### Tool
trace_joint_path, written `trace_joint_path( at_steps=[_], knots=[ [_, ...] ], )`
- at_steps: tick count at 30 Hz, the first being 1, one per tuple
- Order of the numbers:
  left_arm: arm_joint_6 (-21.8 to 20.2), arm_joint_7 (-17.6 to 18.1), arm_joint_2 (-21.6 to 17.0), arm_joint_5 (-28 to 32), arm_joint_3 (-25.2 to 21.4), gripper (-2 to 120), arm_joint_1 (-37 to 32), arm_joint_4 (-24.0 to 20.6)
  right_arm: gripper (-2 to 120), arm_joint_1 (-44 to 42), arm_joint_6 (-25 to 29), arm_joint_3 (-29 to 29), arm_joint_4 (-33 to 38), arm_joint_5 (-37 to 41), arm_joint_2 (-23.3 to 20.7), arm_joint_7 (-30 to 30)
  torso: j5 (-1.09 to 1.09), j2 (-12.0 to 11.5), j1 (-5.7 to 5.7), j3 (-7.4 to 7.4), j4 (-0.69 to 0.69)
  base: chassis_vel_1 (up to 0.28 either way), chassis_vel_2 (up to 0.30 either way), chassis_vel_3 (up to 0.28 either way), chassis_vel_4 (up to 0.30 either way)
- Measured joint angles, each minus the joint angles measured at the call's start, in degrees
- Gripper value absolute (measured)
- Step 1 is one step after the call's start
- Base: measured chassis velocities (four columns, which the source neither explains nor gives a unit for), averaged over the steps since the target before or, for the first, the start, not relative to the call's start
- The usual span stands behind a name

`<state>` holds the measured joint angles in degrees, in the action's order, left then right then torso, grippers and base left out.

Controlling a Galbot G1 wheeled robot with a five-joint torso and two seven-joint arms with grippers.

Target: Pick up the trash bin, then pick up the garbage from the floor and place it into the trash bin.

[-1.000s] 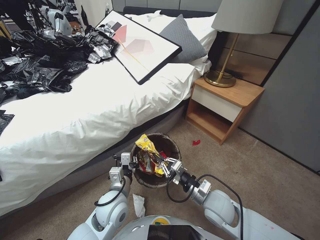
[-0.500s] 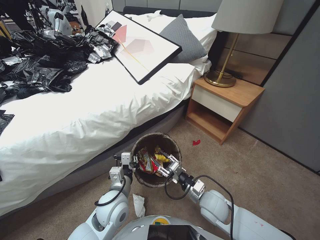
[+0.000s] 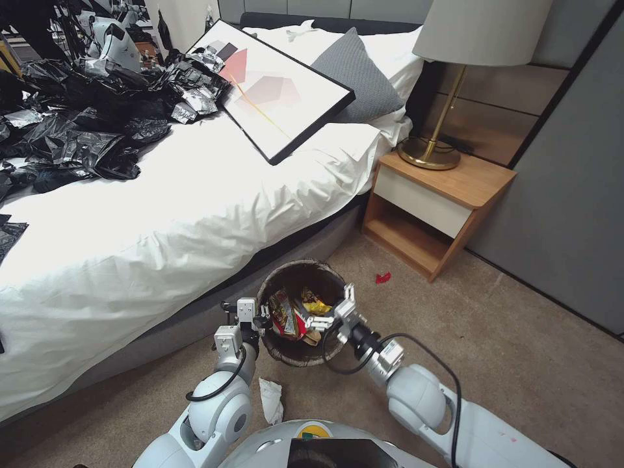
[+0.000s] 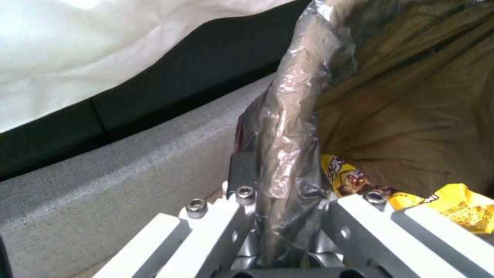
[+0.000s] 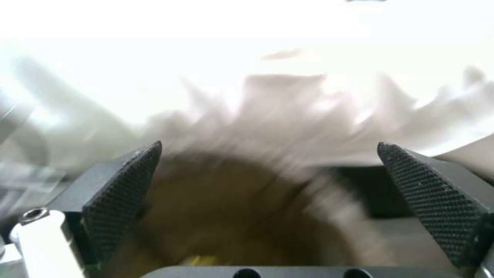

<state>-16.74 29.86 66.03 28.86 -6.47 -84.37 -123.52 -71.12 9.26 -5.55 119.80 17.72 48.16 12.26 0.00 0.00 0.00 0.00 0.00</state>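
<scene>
White tissue (image 3: 271, 400) lies crumpled on the beige carpet (image 3: 520, 338), nearest the robot, between its two arms. Just beyond it stands the trash bin (image 3: 286, 351), close beside the bed's grey base (image 3: 162, 328). Brown-black bag liner wraps the bin's rim.

Left gripper (image 3: 259, 321) at the bin's left rim, pinching the bagged rim; in the left wrist view the liner-covered rim (image 4: 288, 146) runs up between its pressed-together fingers (image 4: 242, 170).

Right gripper (image 3: 330, 311) over the bin's right rim, spread wide and holding nothing; in the right wrist view both textured pads (image 5: 123, 193) stand well apart over the dark bin mouth.

Inside the bin: yellow snack wrapper (image 3: 315, 303), red-brown snack wrapper (image 3: 283, 313).

Red scrap (image 3: 383, 278) on the carpet past the bin, near the wooden nightstand (image 3: 434, 211). Brass lamp (image 3: 442, 130) on the nightstand top.

Bed (image 3: 162, 214) with white sheet carries a framed picture (image 3: 273, 88), grey pillow (image 3: 357, 81), and a heap of black and silver plastic sheets (image 3: 84, 123) at its far left.
</scene>
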Motion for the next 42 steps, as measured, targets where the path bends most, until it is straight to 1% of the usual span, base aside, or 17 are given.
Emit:
trace_joint_path(
  at_steps=[1,3,5,6,7,8,9,11,13,14,17,21,22,24,30,36,42],
  knots=[
    [0.04,-0.03,-0.04,0.00,0.00,2,-0.04,0.02,100,-0.22,-0.96,2.01,1.29,1.05,-0.12,1.75,0.00,0.00,0.00,0.00,0.00,0.000,0.000,0.000,0.000],
    [0.06,-0.06,-0.07,0.00,-0.01,2,-0.07,0.06,100,-0.38,-1.42,3.00,1.84,1.53,-0.16,2.64,0.00,0.00,0.00,0.00,0.00,0.000,0.000,0.000,0.000],
    [0.10,-0.19,-0.11,-0.15,-0.02,2,-0.06,0.28,100,-1.66,-5.31,8.92,4.12,3.46,0.10,7.40,0.00,0.00,0.00,0.00,0.00,0.000,0.000,0.000,0.000],
    [0.10,-0.19,-0.11,-0.15,-0.02,2,-0.06,0.28,100,-1.66,-5.31,8.92,4.12,3.46,0.10,7.40,0.00,0.00,0.00,0.00,0.00,0.000,0.000,0.000,0.000],
    [0.11,-0.22,-0.09,-0.21,-0.01,2,-0.04,0.35,100,-2.09,-6.22,10.28,4.55,4.09,0.32,8.66,0.00,0.00,0.00,0.00,0.00,0.000,0.000,0.000,0.000],
    [0.13,-0.28,-0.05,-0.32,-0.01,2,0.00,0.46,100,-3.12,-7.81,13.18,5.14,5.09,0.97,10.90,0.01,0.00,0.00,0.00,0.00,0.000,0.000,0.000,0.000],
    [0.13,-0.28,-0.05,-0.32,-0.01,2,0.00,0.46,100,-3.12,-7.81,13.18,5.14,5.09,0.97,10.90,0.01,0.00,0.00,0.00,0.00,0.000,0.000,0.000,0.000],
    [0.20,-0.43,0.01,-0.60,-0.17,2,-0.06,0.56,100,-4.98,-9.21,18.04,5.47,6.27,2.09,12.97,0.00,0.00,0.00,0.00,0.00,0.000,0.000,0.000,0.000],
    [0.29,-0.53,-0.01,-0.78,-0.32,2,-0.13,0.64,100,-7.17,-9.55,22.23,5.53,6.92,3.00,13.51,0.01,0.00,0.00,0.00,0.00,0.000,0.000,0.000,0.000],
    [0.29,-0.53,-0.01,-0.78,-0.32,2,-0.13,0.64,100,-7.17,-9.55,22.23,5.53,6.92,3.00,13.51,0.01,0.00,0.00,0.00,0.00,0.000,0.000,0.000,0.000],
    [0.30,-0.68,-0.14,-0.92,-0.43,2,-0.10,0.95,100,-11.24,-9.24,27.60,5.01,6.10,4.43,13.64,0.00,0.00,0.00,0.00,-0.01,0.000,0.000,0.000,0.000],
    [0.30,-0.74,-0.17,-0.89,-0.46,2,0.10,1.22,100,-14.74,-7.90,29.65,3.47,3.12,6.29,14.09,0.00,0.00,0.00,0.00,0.00,0.000,0.000,0.000,0.000],
    [0.30,-0.74,-0.17,-0.89,-0.46,2,0.10,1.22,100,-14.74,-7.90,29.65,3.47,3.12,6.29,14.09,0.00,0.00,0.00,0.00,0.00,0.000,0.000,0.000,0.000],
    [0.27,-0.77,-0.14,-0.77,-0.46,2,0.25,1.28,100,-17.13,-6.90,30.45,2.55,1.01,8.00,14.14,0.00,0.00,0.00,0.00,0.00,0.000,0.000,0.000,0.000],
    [0.17,-0.90,-0.17,-0.69,-0.46,2,0.16,1.27,100,-21.05,-4.61,31.18,1.10,-2.68,10.80,13.75,0.00,0.00,0.00,0.00,0.00,0.000,0.000,0.000,0.000],
    [0.17,-0.91,0.02,-0.69,-0.45,2,0.15,1.26,100,-24.95,-1.83,31.42,-0.73,-5.04,12.23,13.16,0.00,0.00,0.00,0.00,-0.01,0.000,0.000,0.000,0.000],
    [0.17,-0.92,0.25,-0.75,-0.21,2,-0.02,1.14,100,-25.58,-1.06,31.67,-1.52,-5.26,12.67,13.04,0.00,0.00,0.00,0.00,0.00,0.000,0.000,0.000,0.000]
  ],
)
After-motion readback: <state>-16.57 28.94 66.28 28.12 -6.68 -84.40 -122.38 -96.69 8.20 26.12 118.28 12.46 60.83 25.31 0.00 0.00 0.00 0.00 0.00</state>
